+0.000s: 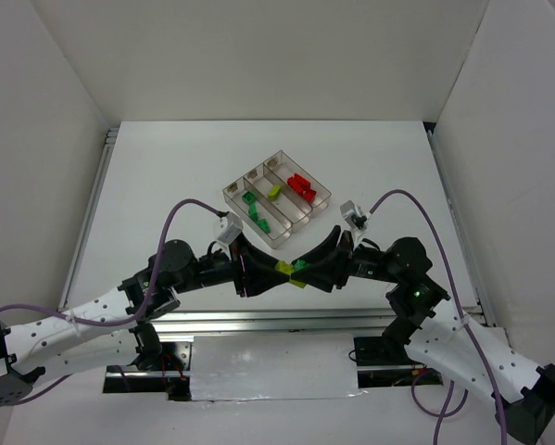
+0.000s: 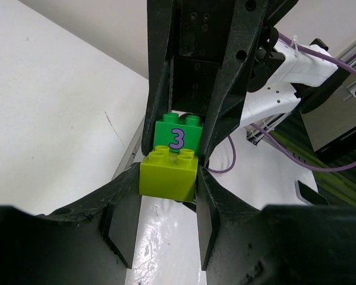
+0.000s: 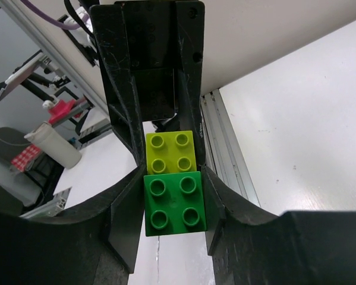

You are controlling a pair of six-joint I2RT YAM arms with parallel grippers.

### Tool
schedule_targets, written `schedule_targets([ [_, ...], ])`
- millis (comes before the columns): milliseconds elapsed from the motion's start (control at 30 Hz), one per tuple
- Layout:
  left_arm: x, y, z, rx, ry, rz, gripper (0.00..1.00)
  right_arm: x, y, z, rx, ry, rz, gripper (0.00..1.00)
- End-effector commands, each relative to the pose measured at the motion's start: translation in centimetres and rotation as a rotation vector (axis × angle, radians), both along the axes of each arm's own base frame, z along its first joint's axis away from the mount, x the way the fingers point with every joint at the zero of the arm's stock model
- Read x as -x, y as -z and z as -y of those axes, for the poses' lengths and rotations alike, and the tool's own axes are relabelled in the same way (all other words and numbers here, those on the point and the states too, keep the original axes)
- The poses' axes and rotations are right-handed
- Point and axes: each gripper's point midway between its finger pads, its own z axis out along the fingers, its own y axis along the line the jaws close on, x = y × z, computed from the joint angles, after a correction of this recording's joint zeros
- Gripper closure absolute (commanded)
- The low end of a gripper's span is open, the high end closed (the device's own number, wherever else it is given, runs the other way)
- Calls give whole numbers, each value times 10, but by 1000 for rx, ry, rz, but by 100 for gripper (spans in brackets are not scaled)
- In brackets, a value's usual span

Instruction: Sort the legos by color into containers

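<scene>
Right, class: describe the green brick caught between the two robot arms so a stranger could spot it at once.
Toward the near edge of the table, in front of the tray, the right end effector grips a green brick butted against a yellow-green brick in the left end effector. Only it shows a purple 3 on its side.

In the left wrist view the yellow-green brick (image 2: 167, 172) hid the lower part of the green brick (image 2: 178, 135) behind it.
</scene>
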Motion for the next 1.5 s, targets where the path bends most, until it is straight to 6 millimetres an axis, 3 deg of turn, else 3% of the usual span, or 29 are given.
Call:
schedule_targets([
  [0, -2, -29, -3, 58, -19, 69, 100, 3, -19, 4, -23, 12, 66, 54],
  [67, -3, -29, -4, 57, -23, 77, 100, 2, -19, 6, -25, 29, 67, 54],
  [300, -6, -23, -6, 40, -41, 82, 100, -4, -21, 12, -15, 91, 74, 27],
  [433, -2, -27, -7, 56, -25, 97, 100, -4, -20, 12, -8, 96, 76, 28],
  [533, -1, -27, -7, 61, -19, 101, 100, -3, -21, 12, -12, 86, 86, 40],
  [633, -2, -25, -8, 58, -25, 95, 100, 0, -21, 12, -18, 79, 95, 70],
  [733, -4, -25, -9, 57, -35, 92, 100, 1, -21, 12, -20, 68, 99, 76],
  [800, -5, -23, -9, 53, -41, 89, 100, -1, -20, 11, -15, 75, 89, 100],
  [900, -10, -19, -10, 25, -68, 76, 100, -20, -16, 15, -5, 178, 64, 100],
  [1033, -20, 4, -16, -73, -128, 45, 100, -53, -14, 26, -6, 356, 12, 100],
  [1133, -34, 36, -32, -152, -245, -14, 100, -77, -20, 33, -19, 466, -37, 100],
  [1267, -46, 56, -53, -198, -372, -65, 100, -106, -18, 30, 12, 556, -92, 100],
  [1300, -47, 58, -60, -200, -402, -84, 100, -124, -2, 25, 64, 593, -130, 100],
  [1333, -52, 62, -68, -218, -449, -96, 100, -133, -6, 22, 77, 611, -127, 100],
  [1367, -52, 59, -74, -204, -475, -108, 100, -149, 4, 22, 121, 662, -145, 100],
  [1400, -55, 58, -79, -202, -505, -119, 100, -170, 35, 13, 218, 687, -204, 100],
  [1433, -60, 59, -90, -220, -570, -137, 100, -185, 24, 8, 229, 717, -199, 100],
  [1467, -61, 56, -98, -203, -609, -163, 100, -197, 40, 6, 302, 745, -231, 100],
])
